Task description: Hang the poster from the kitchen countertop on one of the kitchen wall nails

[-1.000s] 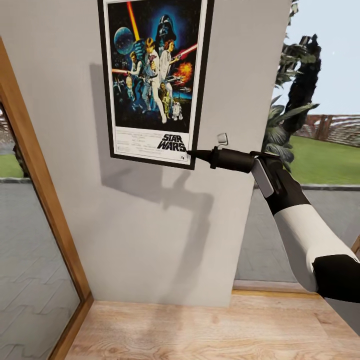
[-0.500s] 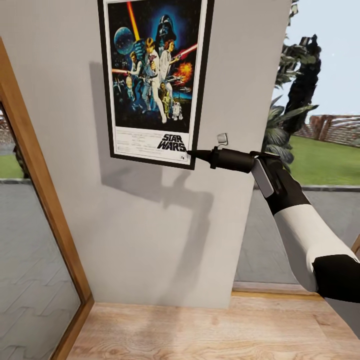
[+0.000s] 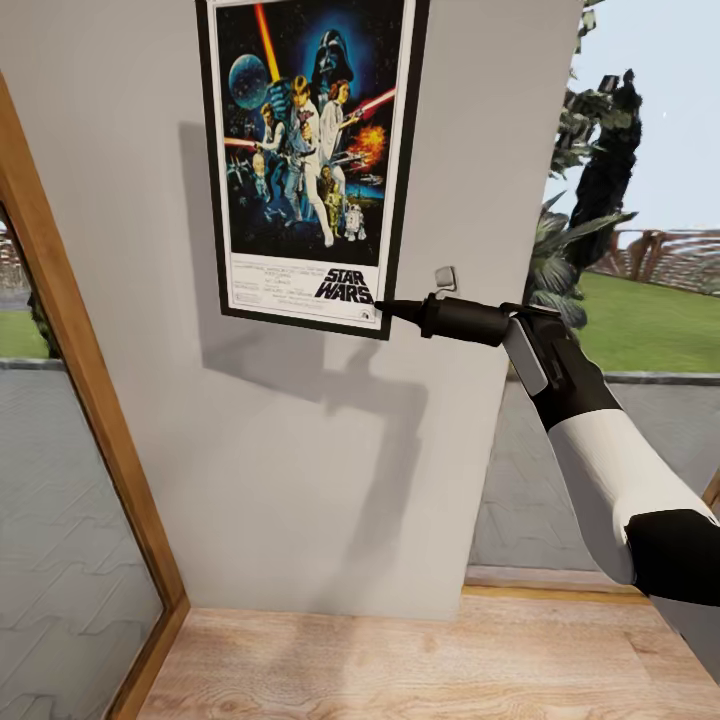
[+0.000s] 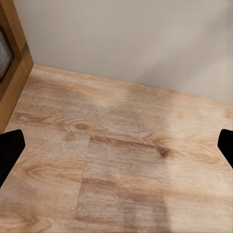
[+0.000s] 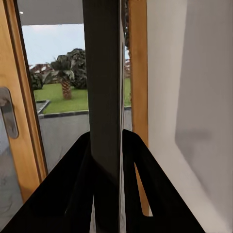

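The Star Wars poster [image 3: 305, 150], black-framed with a white border, is held a little way out from the grey wall [image 3: 300, 450]. My right gripper [image 3: 385, 311] reaches in from the right and is shut on the poster's lower right corner. In the right wrist view the poster [image 5: 104, 87] shows edge-on as a dark strip between the closed fingers [image 5: 80, 184]. A small grey wall nail [image 3: 445, 275] sticks out just above that gripper. My left gripper [image 4: 116, 148] hangs open over the wooden floor [image 4: 121, 145], holding nothing. The kitchen countertop is out of view.
A wooden door frame [image 3: 80, 400] with glass borders the wall on the left. The wall ends at the right, where a window shows plants [image 3: 600, 190] and lawn. Light wooden floor [image 3: 400, 660] runs below. A door handle [image 5: 7, 114] appears in the right wrist view.
The poster and the right gripper hold their place. Only the head view has shifted very slightly.
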`<state>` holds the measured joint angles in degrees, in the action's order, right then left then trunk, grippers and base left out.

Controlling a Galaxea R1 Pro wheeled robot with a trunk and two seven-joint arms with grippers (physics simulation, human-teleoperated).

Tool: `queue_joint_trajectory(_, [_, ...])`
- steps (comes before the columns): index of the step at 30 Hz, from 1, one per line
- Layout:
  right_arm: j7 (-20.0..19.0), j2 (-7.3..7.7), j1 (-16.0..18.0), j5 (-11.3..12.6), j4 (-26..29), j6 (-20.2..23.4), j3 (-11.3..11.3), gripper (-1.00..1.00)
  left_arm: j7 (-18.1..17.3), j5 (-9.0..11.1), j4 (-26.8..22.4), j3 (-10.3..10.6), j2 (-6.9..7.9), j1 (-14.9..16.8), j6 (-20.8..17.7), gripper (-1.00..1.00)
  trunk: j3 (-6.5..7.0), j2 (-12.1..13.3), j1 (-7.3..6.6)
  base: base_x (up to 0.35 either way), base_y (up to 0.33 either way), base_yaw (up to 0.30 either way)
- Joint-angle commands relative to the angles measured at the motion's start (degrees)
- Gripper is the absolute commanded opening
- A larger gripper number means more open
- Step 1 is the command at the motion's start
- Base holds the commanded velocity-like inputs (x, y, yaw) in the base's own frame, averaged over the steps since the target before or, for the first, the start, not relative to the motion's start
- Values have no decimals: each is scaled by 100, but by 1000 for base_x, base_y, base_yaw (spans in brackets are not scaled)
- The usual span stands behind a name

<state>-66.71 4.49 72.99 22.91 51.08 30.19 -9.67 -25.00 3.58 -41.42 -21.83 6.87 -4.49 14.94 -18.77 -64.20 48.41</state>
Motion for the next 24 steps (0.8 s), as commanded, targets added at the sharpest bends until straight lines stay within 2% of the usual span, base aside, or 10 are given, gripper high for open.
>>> queue_joint_trajectory(1, [-2, 7, 5, 58, -1, 63, -18, -100, -42, 37, -4, -11, -1, 1, -9, 100, 13, 38, -22, 0, 0, 0])
queue_joint_trajectory(24, [-9, 9, 5, 62, -1, 66, -17, -100, -40, 37, -1, -14, -1, 1, -9, 100, 426, 960, -527, 0, 0, 0])
